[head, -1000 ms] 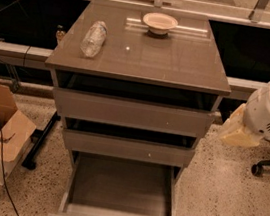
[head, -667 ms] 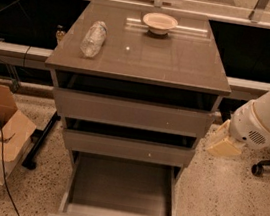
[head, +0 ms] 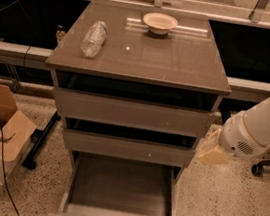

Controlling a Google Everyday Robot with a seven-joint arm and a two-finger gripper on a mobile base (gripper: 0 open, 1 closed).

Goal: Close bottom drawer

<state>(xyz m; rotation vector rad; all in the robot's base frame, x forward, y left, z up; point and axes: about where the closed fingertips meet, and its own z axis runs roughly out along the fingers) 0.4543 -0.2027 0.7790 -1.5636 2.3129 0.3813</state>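
my arm (head: 261, 129) has come further in from the right, my gripper (head: 213, 153) has gone lower and more to the left, it was out by the top drawer (head: 133, 113), now it is just beside the right end of the middle drawer (head: 128, 148)

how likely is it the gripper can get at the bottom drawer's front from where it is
Probably yes. The gripper hangs right of the cabinet, beside the middle drawer. The bottom drawer stands pulled far out, its front below and left of the gripper, with only bare floor between them.
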